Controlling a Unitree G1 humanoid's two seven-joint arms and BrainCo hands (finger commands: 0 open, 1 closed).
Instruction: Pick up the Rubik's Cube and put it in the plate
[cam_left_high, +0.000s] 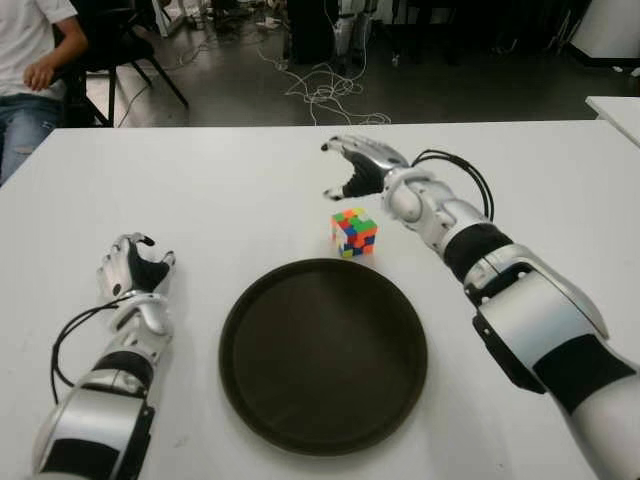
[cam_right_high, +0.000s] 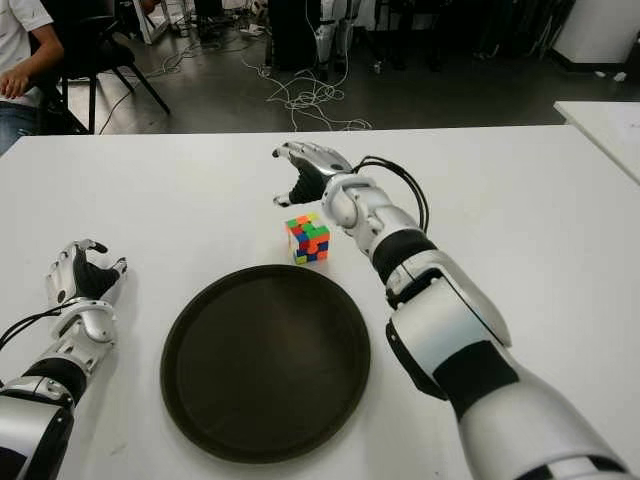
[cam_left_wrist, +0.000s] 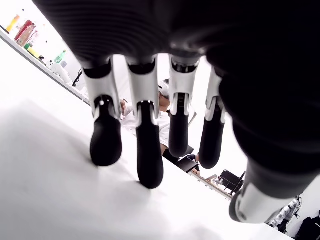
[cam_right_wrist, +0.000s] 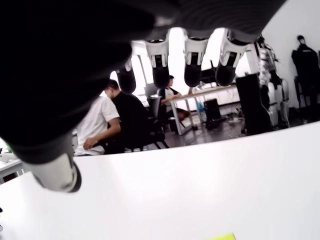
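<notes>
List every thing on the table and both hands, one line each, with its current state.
Rubik's Cube: scrambled, on the table, just beyond the plate's far rim, not held.
plate: empty, flat on the table.
right hand: open, fingers spread, just beyond the cube, holding nothing.
left hand: open, idle, left of the plate.
table: white.

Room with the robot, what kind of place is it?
Probably a robotics lab or workshop. Loose cables trail over the dark floor behind the white table, people sit at desks, and another robot seems to stand at the back.
</notes>
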